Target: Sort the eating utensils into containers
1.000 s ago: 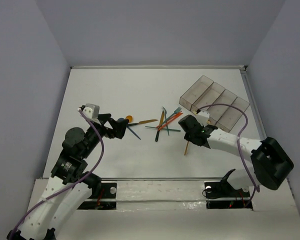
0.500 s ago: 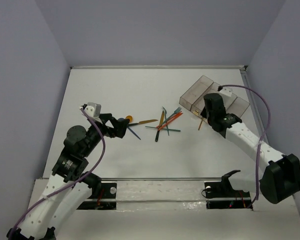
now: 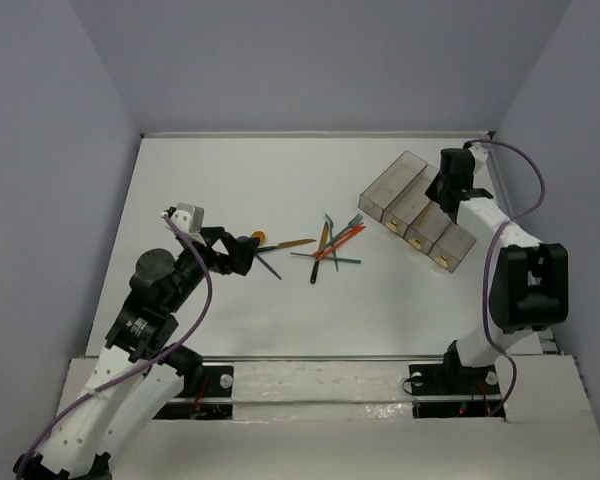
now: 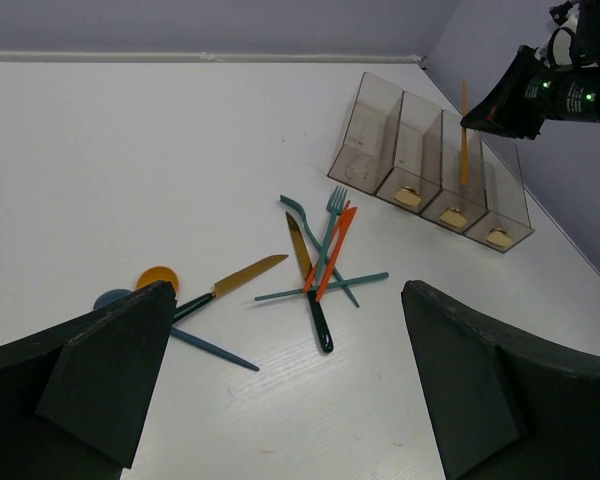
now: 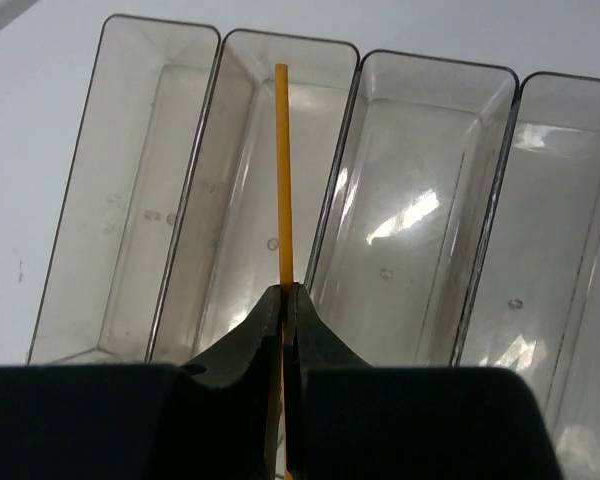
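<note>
My right gripper [image 3: 446, 192] is shut on a thin orange utensil [image 5: 282, 170] and holds it above the row of four smoky-grey containers [image 3: 420, 208]. In the right wrist view the utensil lies along the second bin [image 5: 242, 200] from the left, and all the bins look empty. It also shows in the left wrist view [image 4: 464, 135], hanging over the containers [image 4: 375, 130]. A crossed pile of teal, orange and dark utensils [image 3: 332, 244] lies mid-table. My left gripper [image 3: 242, 256] is open and empty, near an orange spoon [image 4: 157, 278], a knife [image 4: 242, 276] and a blue spoon [image 4: 212, 347].
The white table [image 3: 230, 180] is walled on the left, back and right. The containers stand at the back right, close to the right wall. The pile [image 4: 322, 262] lies ahead of my left fingers [image 4: 110, 380].
My right arm has swung from mid-table up and right to above the containers, carrying the orange utensil. My left arm has barely moved.
</note>
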`<state>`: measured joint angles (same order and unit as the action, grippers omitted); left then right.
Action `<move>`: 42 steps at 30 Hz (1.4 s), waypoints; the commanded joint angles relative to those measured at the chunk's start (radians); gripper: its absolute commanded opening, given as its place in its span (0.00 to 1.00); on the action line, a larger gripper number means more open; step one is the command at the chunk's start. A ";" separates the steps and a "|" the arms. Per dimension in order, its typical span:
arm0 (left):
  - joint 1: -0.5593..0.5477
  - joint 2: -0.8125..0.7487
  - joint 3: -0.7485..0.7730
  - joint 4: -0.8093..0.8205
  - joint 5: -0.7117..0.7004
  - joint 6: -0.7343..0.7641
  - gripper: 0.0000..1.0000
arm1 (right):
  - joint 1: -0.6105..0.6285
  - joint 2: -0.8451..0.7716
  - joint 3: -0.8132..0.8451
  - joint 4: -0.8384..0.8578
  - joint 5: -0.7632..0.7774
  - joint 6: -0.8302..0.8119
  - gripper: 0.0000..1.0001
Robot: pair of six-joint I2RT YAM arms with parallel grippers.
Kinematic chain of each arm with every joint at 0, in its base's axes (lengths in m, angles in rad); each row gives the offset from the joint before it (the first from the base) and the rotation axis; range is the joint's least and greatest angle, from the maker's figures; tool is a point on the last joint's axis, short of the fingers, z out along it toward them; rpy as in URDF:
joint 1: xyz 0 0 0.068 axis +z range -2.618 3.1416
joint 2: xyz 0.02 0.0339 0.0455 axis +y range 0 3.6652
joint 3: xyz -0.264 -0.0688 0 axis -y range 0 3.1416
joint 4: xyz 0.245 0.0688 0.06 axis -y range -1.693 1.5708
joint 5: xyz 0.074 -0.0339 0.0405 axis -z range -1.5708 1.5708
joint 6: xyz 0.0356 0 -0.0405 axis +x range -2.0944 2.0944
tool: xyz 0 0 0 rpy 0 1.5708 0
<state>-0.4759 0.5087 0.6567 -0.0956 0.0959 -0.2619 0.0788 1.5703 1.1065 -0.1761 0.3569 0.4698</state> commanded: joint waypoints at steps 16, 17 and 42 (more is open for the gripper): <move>0.031 0.020 0.049 0.040 0.002 0.015 0.99 | -0.054 0.201 0.144 0.156 -0.131 0.167 0.47; 0.031 0.021 0.049 0.040 0.005 0.013 0.99 | -0.054 0.194 0.141 0.159 -0.144 0.162 0.53; 0.051 -0.010 0.046 0.036 0.031 0.007 0.99 | 0.470 -0.058 -0.387 0.478 -0.179 0.391 0.34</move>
<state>-0.4301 0.5129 0.6571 -0.0956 0.1120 -0.2592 0.5217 1.4834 0.7361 0.1394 0.1745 0.7757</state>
